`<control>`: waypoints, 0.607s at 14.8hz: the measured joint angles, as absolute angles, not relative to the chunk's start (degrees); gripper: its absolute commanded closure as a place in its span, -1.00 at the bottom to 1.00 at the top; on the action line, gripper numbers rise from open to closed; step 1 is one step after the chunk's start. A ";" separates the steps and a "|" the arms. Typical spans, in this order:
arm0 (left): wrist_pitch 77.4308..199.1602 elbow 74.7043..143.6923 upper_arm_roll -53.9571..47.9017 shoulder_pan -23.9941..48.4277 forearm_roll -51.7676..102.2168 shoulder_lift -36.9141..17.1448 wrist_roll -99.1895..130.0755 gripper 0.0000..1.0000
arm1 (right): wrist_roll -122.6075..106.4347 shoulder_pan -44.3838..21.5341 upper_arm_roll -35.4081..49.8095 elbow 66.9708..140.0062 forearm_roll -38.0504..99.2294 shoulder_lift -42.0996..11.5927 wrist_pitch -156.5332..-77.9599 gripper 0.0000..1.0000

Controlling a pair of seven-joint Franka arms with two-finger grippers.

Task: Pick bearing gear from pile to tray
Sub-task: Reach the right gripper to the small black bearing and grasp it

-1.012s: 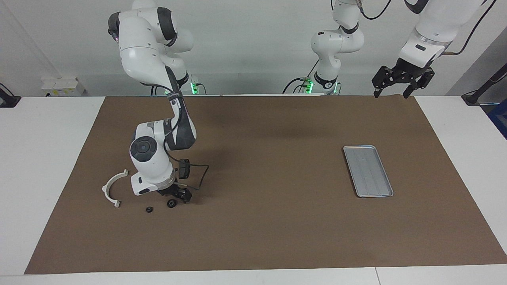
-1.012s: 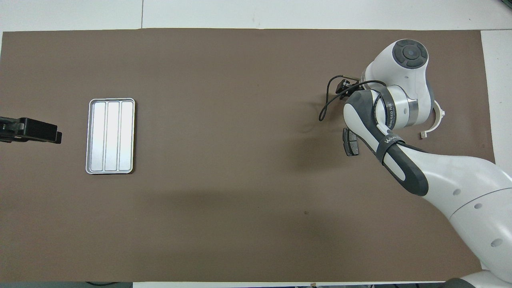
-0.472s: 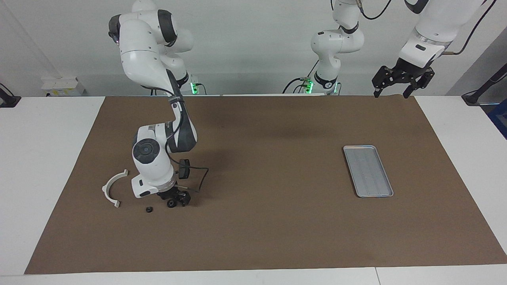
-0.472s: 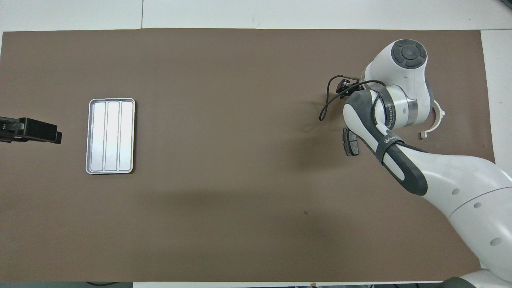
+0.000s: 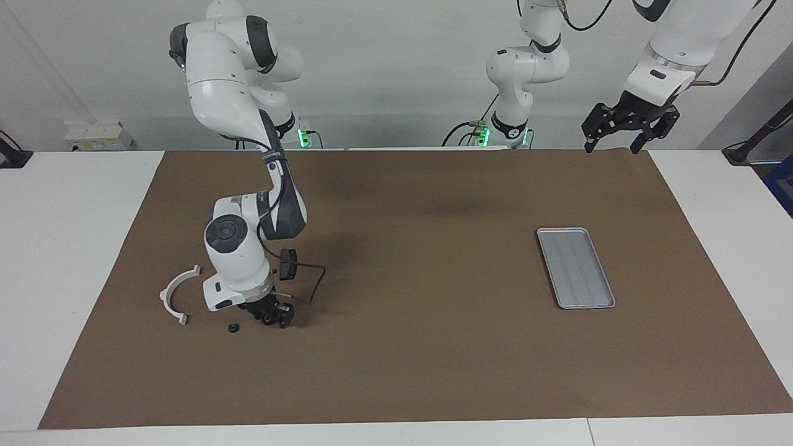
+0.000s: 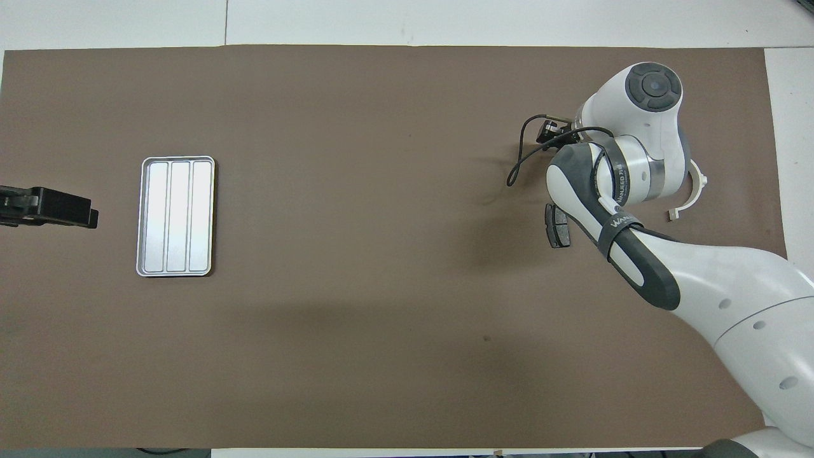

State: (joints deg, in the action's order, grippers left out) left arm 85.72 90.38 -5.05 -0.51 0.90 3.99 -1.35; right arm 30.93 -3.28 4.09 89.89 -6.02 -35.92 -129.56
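Nothing in tray (image 5: 575,267) yet; your task barely begun. Right gripper (image 5: 271,317) down at pile (image 5: 230,310) toward right arm's end of bench, fingers around small black round piece; you cannot tell if grip is firm. Second black piece (image 5: 233,327) lies just beside, white bracket (image 5: 176,293) near. Left gripper (image 5: 622,133) waits raised, fingers spread wide, empty. Lift, carry, release all remain.

White rounded shells with dark grey joint bands are seen on both arms; a black cable is looped beside the black right gripper (image 5: 271,316).
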 measured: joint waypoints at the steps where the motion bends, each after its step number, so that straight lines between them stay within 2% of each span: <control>1: 85.72 90.38 -5.05 -0.51 0.90 3.99 -1.35 -1.00 | 30.93 -3.26 4.06 89.84 -6.02 -35.89 -129.58 0.06; 6: 85.72 90.38 -5.05 -0.51 0.90 3.99 -1.35 -1.00 | 31.07 -3.08 4.04 89.61 -5.99 -35.71 -129.58 0.94; 9: 85.72 90.38 -5.05 -0.51 0.90 3.99 -1.35 -1.00 | 31.07 -3.07 4.04 89.61 -5.99 -35.73 -129.58 1.00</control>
State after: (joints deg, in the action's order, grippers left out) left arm 85.72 90.38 -5.05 -0.51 0.90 3.99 -1.35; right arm 31.07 -3.07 4.04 89.61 -5.99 -35.73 -129.58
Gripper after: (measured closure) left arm 0.000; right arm 0.652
